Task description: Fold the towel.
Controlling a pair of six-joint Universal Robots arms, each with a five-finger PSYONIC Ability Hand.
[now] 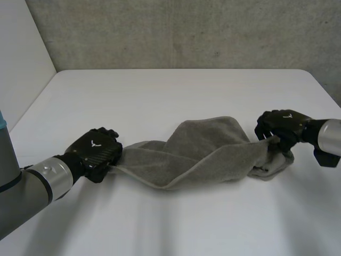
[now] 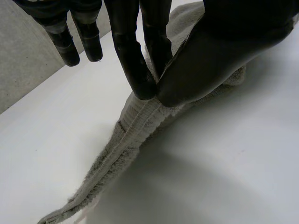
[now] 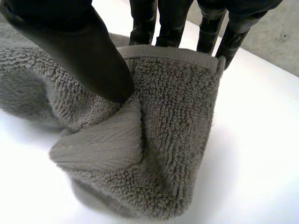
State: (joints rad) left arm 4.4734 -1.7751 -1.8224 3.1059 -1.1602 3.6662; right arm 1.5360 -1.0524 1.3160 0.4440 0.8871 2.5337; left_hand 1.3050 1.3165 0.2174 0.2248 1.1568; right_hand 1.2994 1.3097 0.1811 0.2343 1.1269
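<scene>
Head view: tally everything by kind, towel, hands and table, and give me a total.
towel: 1
robot hands: 2, the left hand and the right hand
table: 1
total: 4

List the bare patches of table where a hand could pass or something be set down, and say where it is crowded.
Bare: the stretch of table between the towel and the wall, and the near strip in front of the towel. Crowded: the middle band, where the towel spans from the left hand to the right hand, each pinching an end.
</scene>
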